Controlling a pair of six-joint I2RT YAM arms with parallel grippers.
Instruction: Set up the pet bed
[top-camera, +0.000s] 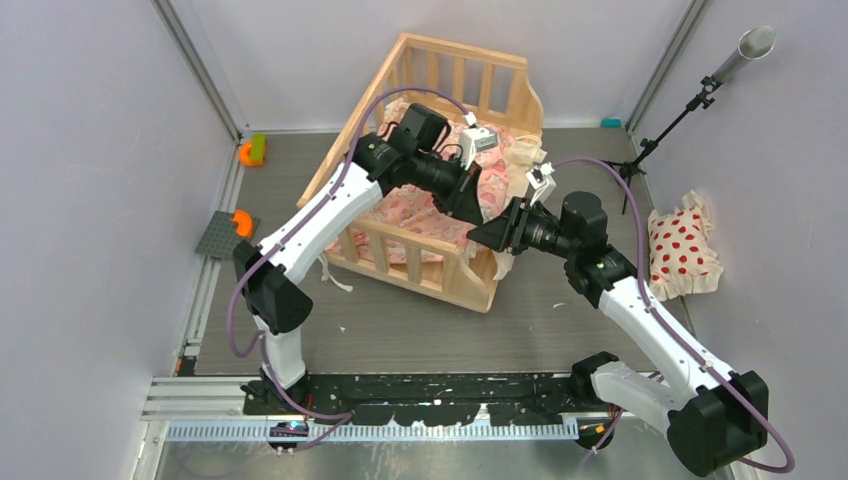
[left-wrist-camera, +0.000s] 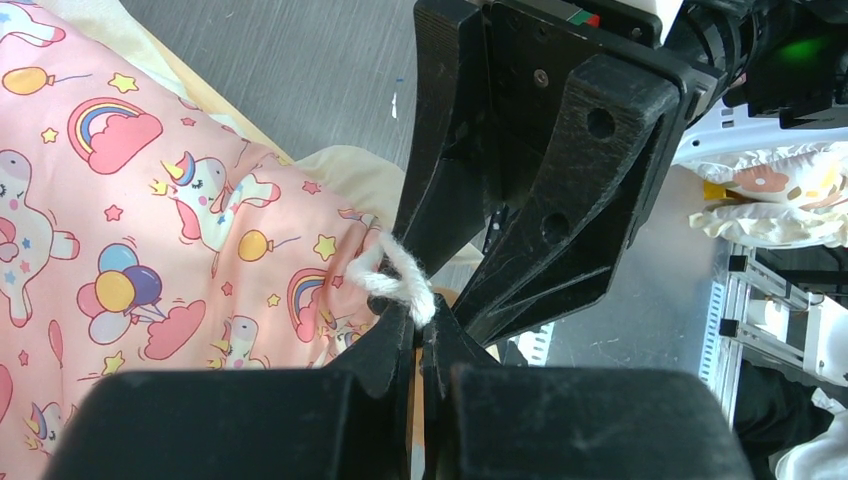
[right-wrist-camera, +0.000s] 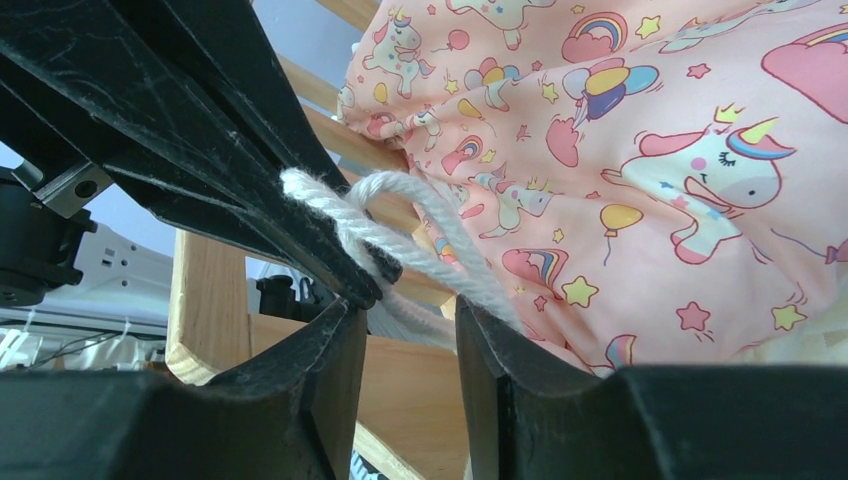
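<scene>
The pet bed (top-camera: 470, 285) of light wood stands mid-table, its post (right-wrist-camera: 205, 300) showing in the right wrist view. Inside it lies a pink unicorn-print cushion (top-camera: 420, 205) (left-wrist-camera: 150, 220) (right-wrist-camera: 650, 150). My two grippers meet at the bed's front right corner. The left gripper (top-camera: 474, 218) (left-wrist-camera: 425, 320) is shut on a loop of the cushion's cream tie (left-wrist-camera: 395, 275). The right gripper (top-camera: 482, 235) (right-wrist-camera: 410, 310) is open. The tie (right-wrist-camera: 400, 235) loops just above its gap and rests on its right finger. The left fingers (right-wrist-camera: 200, 130) cross in front of it.
A white pillow with red dots (top-camera: 682, 250) lies at the right wall beside a microphone stand (top-camera: 690, 100). An orange and green toy (top-camera: 252, 150) and a grey plate with an orange piece (top-camera: 228, 232) sit along the left wall.
</scene>
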